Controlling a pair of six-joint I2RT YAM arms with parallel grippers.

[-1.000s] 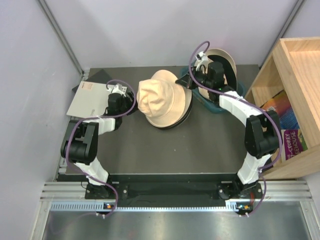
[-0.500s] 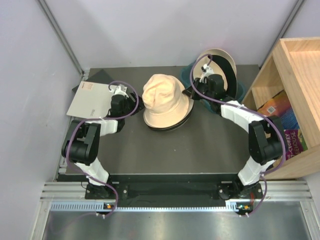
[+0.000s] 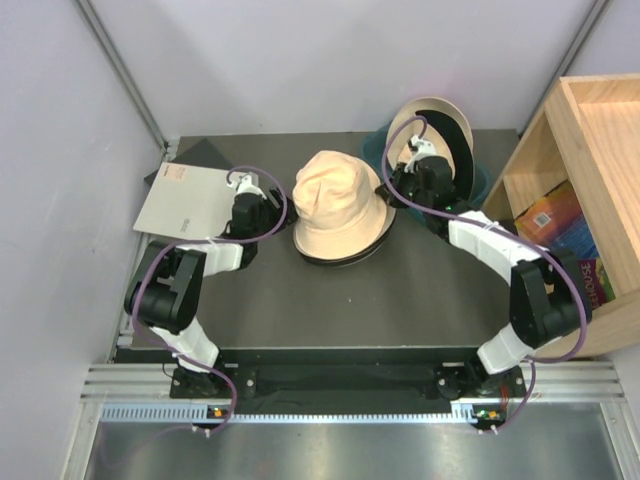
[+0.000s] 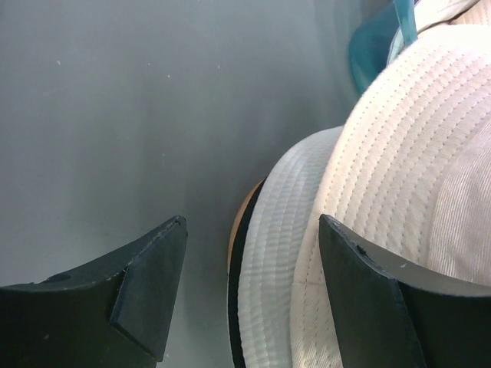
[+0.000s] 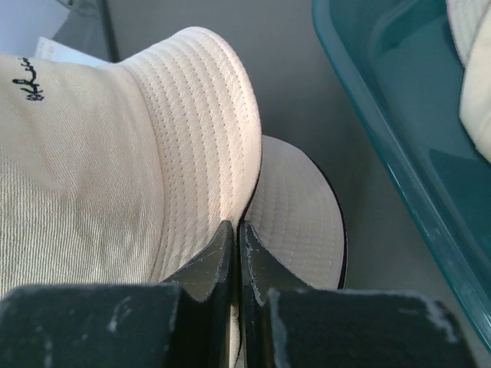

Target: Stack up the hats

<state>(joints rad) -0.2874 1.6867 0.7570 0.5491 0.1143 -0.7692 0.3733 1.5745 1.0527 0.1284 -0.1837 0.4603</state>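
**When the load is cloth: a brim pinch at the hat stack**

Although the cream cotton bucket hat (image 3: pixel 335 200) sits crown-up on the stack at the middle of the dark grey table (image 3: pixel 400 300), one side of its brim is held. The right gripper (image 5: pixel 236 230) is clenched on the stitched brim edge, its fingers pressed together with only the fabric between them. Beneath lies a lower cream hat with a black-edged brim (image 5: pixel 303 207), spread flat. The left gripper (image 4: pixel 253 226) stands released at the opposite side of the stack. Its jaws are apart with the edges of the stacked brims in the gap, and it grasps nothing. A beige hat with a black lining (image 3: pixel 455 125) stands on edge in the teal plastic tub (image 5: pixel 399 100) behind the right gripper.

Handling, as judged: the hats are light, soft and floppy, and not fragile. A one-sided pinch is likely to let the crown sag and pull the hat askew. The row-stitched brim looks the firmest part, so the hold belongs there, ideally at two opposite points. It should take one layer only, lest the hat underneath come along.
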